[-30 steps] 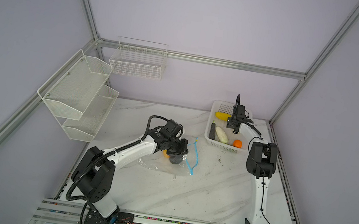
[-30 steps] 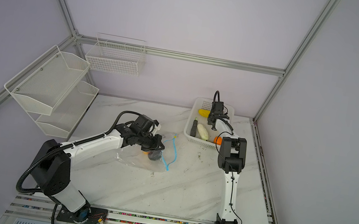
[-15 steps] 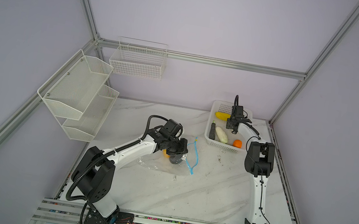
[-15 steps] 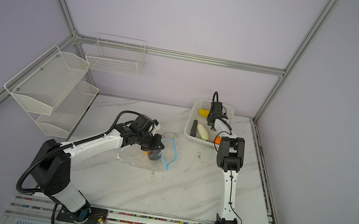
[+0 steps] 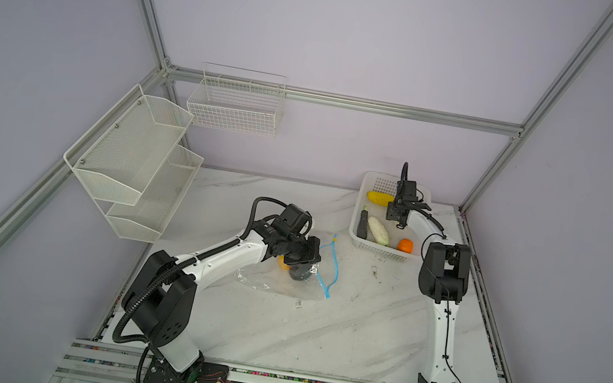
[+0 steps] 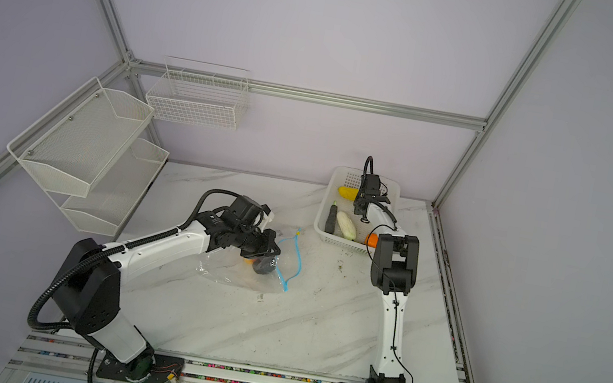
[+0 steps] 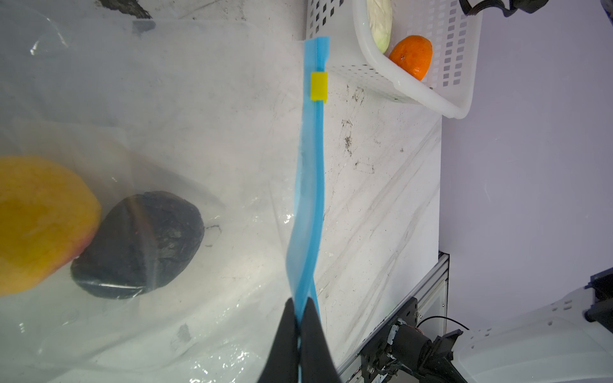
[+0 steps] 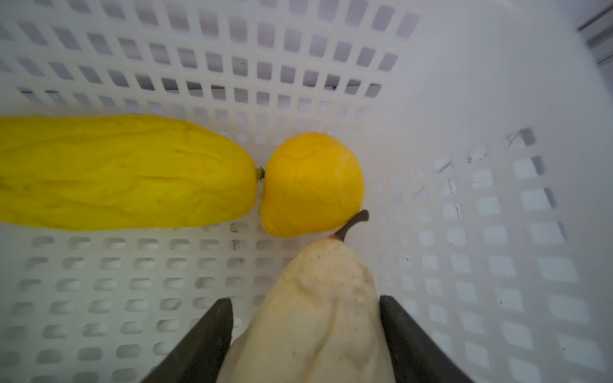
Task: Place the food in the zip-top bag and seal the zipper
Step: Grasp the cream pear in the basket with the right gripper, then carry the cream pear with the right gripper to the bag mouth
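both top views high over the whole table (image 5: 356,336); wrist views close on bag (image 7: 199,116) and basket (image 8: 497,232)

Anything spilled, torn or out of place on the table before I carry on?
Nothing stands out. The clear crinkly zip-top bag holds a yellow-orange fruit and a dark rounded piece; the left gripper pinches its light-blue zipper strip. The other food sits in the white perforated basket. Only dark scuffs mark the marble tabletop.

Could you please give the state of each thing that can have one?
zip-top bag: mouth open, two food pieces inside
zipper: unsealed, yellow slider at one end
left gripper: shut on the zipper
right gripper: open around the cream pear, inside the basket
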